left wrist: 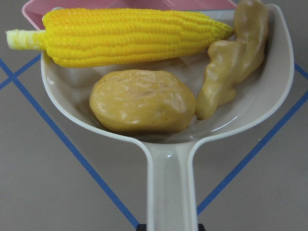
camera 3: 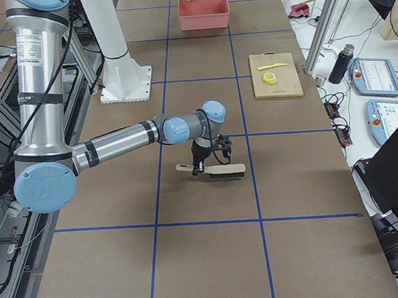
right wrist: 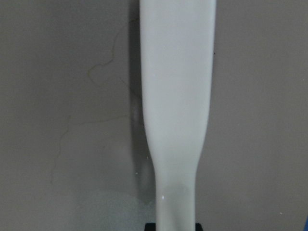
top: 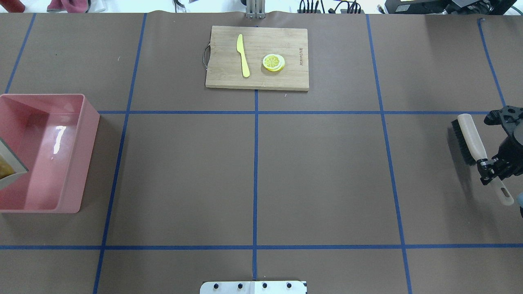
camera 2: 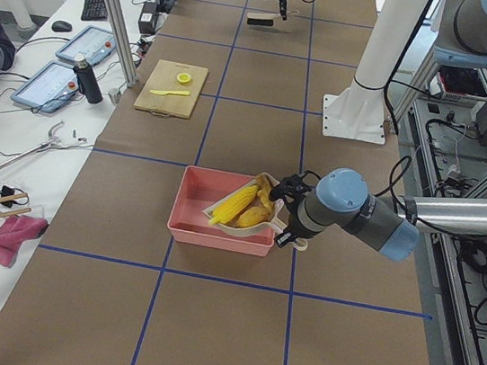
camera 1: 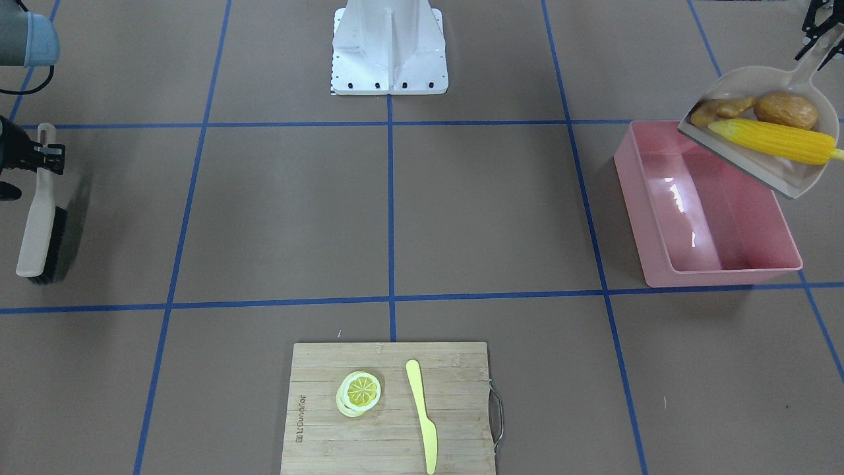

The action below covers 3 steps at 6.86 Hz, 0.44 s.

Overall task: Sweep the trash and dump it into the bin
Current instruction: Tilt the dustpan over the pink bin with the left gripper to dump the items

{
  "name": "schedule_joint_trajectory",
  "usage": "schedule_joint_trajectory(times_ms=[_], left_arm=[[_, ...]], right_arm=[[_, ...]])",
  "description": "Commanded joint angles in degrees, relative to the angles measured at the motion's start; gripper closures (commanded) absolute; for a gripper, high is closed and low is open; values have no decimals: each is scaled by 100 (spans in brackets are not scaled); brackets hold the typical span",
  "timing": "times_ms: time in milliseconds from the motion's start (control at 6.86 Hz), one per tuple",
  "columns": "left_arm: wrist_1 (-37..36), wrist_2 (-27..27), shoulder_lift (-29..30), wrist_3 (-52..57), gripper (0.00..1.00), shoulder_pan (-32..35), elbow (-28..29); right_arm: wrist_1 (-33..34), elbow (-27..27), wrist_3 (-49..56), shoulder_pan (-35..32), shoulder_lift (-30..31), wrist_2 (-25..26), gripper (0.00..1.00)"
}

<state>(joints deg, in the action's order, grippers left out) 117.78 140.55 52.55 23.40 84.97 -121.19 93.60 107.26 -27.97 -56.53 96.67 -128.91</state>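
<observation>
The left gripper (camera 1: 821,45) fingers clamp the dustpan (camera 1: 738,84), tilted over the pink bin (camera 1: 633,204) at its 1 o'clock corner, holding corn cob (camera 1: 771,140), ginger root (camera 1: 722,109), potato (camera 1: 786,109). The right gripper (camera 1: 47,152) fingers clamp the brush (camera 1: 38,224) at 9 o'clock; the worktop (camera 1: 488,211) centre is free.

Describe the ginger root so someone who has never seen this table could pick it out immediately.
Find the pink bin at the table's end on the robot's left; a beige dustpan is held tilted over its rim. Of three toy foods in it, the ginger root is the tan, knobbly one, unlike the smooth oval potato and yellow corn cob.
</observation>
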Motion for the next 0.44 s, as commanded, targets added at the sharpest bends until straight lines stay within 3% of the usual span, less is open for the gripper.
schedule_joint_trajectory(times_ms=[0,146,291], left_arm=[[-1706,-71,464,863,96,107,-456],[-2314,-306,737,1190,96,168,-537],[-2721,-570,939,1489,96,160,-529]], right_arm=[[-17,-188,-16,2,-78,-2,100],[-17,-293,-68,2,-139,-29,100],[-17,-407,-147,2,-218,-64,52]])
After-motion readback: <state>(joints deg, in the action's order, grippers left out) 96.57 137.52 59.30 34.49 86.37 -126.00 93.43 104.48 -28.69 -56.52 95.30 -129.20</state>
